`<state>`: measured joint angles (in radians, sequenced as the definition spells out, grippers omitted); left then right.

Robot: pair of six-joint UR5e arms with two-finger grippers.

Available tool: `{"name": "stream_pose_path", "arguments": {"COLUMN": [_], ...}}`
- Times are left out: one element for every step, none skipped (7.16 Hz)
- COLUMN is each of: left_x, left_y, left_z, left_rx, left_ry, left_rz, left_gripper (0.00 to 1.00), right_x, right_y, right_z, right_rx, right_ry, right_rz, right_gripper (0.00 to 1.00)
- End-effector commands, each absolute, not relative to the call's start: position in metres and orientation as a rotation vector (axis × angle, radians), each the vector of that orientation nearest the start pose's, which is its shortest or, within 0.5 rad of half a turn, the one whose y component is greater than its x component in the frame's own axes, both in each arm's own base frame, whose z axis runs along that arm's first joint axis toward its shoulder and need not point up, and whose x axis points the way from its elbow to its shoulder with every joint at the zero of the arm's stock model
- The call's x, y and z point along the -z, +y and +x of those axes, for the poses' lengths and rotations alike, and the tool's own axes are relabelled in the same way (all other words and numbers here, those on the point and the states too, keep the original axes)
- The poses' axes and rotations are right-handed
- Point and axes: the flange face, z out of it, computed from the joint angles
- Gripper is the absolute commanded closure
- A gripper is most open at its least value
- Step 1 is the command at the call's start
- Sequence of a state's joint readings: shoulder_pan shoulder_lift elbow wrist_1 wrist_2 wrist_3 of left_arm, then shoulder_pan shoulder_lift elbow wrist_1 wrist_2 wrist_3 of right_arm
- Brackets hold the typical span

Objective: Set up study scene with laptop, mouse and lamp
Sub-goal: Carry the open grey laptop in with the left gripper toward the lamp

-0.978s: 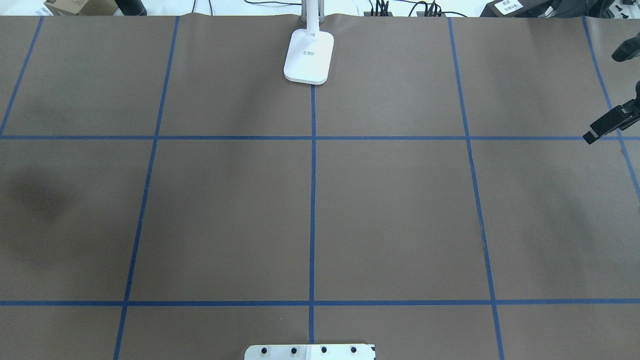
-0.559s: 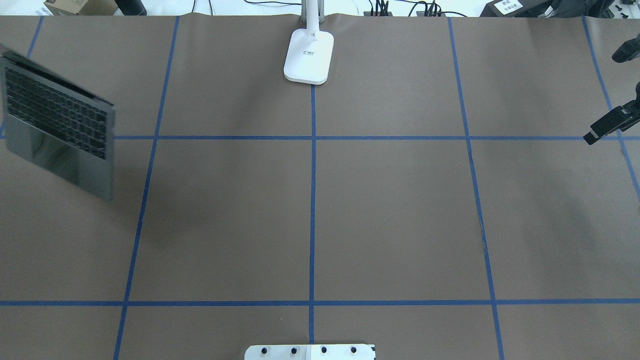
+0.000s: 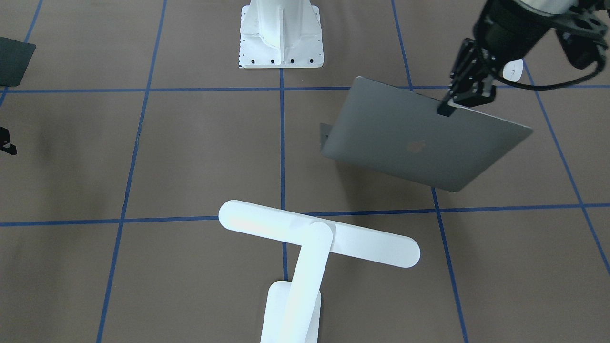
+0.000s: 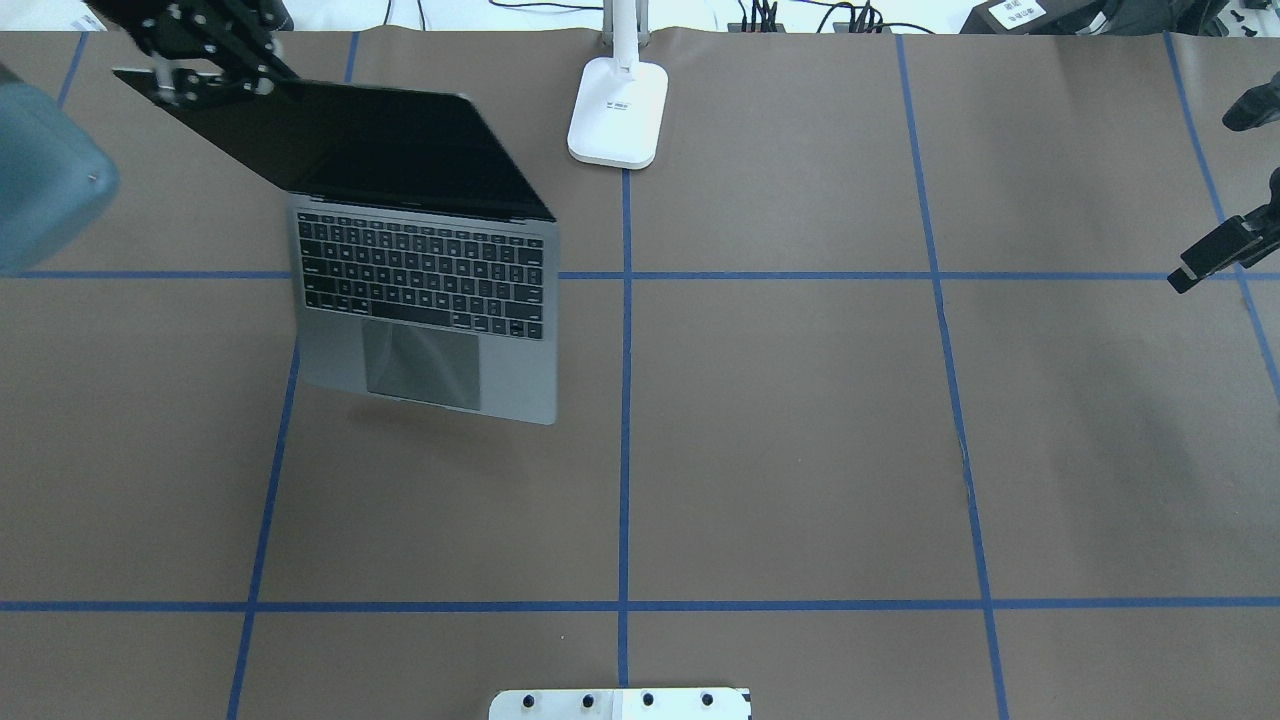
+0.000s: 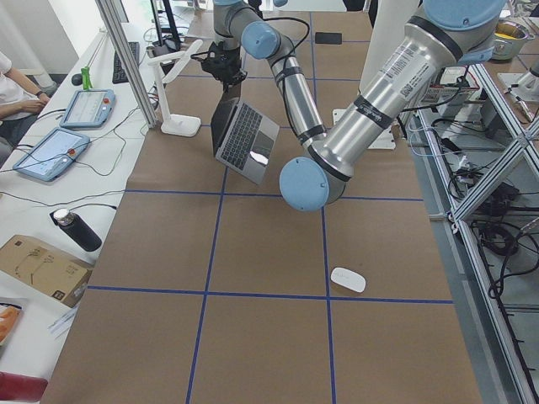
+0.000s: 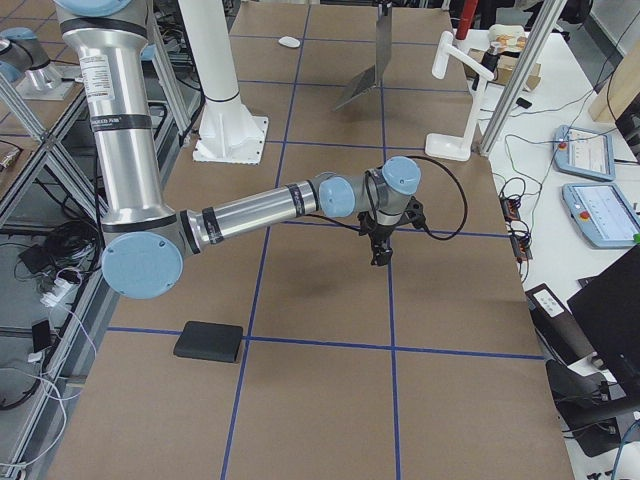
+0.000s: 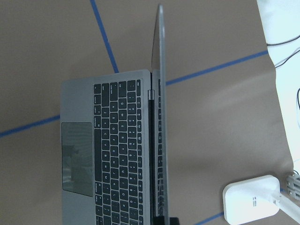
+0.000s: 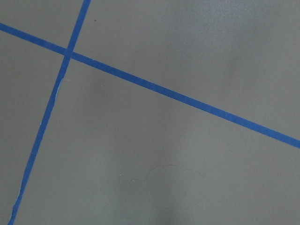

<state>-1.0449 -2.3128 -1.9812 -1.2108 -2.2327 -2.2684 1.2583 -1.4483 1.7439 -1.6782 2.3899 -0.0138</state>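
My left gripper [image 4: 205, 78] is shut on the top edge of the open space-grey laptop [image 4: 425, 290] and holds it tilted above the table, left of centre. From the front, the gripper [image 3: 450, 107] pinches the lid of the laptop [image 3: 419, 138]. The left wrist view looks down on its keyboard [image 7: 117, 159]. The white lamp stands at the far middle, with its base [image 4: 617, 112] there and its bar head [image 3: 319, 233] over the table. The white mouse [image 5: 348, 279] lies on the table on my left side. My right gripper [image 4: 1205, 255] hovers empty at the right edge; I cannot tell whether its jaws are open.
A black mouse pad [image 6: 208, 342] lies on the table near my right side and also shows from the front [image 3: 14, 61]. The white robot pedestal [image 3: 281, 33] stands at the near middle edge. Blue tape lines grid the brown table cover [image 4: 800, 440].
The laptop came in from the left edge, held by my left gripper, and moved right and farther onto the table, levelling out. The right gripper has not moved.
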Motion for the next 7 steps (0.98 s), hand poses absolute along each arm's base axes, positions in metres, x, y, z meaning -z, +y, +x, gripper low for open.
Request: {"name": "stream_pose_path", "arguments": {"left_x": [-0.049,-0.047,-0.043,-0.032,-0.021,-0.026,-0.037], "left_y": [-0.538,-0.541,-0.551,-0.567,-0.584,-0.594,-0.608], "left_z": [0.323,0.362,0.388,0.416,0.439,0.449,0.463], "left_rx": [1.432,1.444,1.458,1.492,1.517,1.521,1.516], "left_ry": [0.864,0.821,0.791,0.756,0.767,0.783,0.801], "left_rz": [-0.545,-0.531,-0.528,-0.549,-0.541,-0.544,-0.538], "left_gripper": [1.00,1.00,1.00,1.00,1.00,1.00,1.00], "right_x": [-0.525,-0.525,-0.526,-0.526,-0.527,-0.529,-0.530], "right_y": [-0.531,-0.531,-0.531,-0.531,-0.531,-0.532,-0.532], "right_z": [-0.108,-0.108,-0.108,-0.108,-0.108,-0.109,-0.109], "right_rx": [0.379,0.379,0.378,0.378,0.377,0.375,0.375], "right_ry": [-0.839,-0.839,-0.839,-0.839,-0.839,-0.838,-0.838], "right_rz": [0.041,0.041,0.039,0.038,0.037,0.033,0.031], "right_gripper": [0.00,0.00,0.00,0.00,0.00,0.00,0.00]}}
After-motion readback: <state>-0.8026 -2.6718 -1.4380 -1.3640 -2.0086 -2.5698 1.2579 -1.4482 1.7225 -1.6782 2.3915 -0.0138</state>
